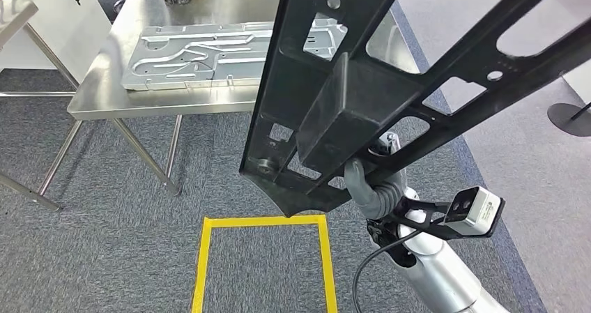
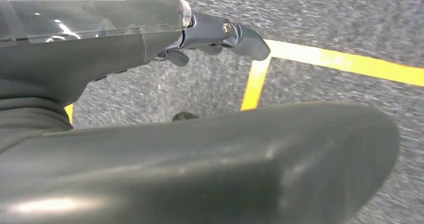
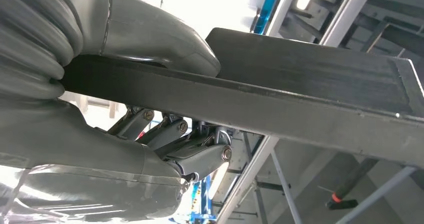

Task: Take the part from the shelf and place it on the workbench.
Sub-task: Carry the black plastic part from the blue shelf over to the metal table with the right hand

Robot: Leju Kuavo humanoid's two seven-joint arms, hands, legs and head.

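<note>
Part sits gripped in my right hand (left hand empty, fingers apart); its long axis runs toward the upper right, workbench upper left.

I see a yellow tape rectangle marked on grey carpet. A grey pressed metal panel lies flat on top of the far table. A white table's corner sits far left; a round black stand base far right.
</note>
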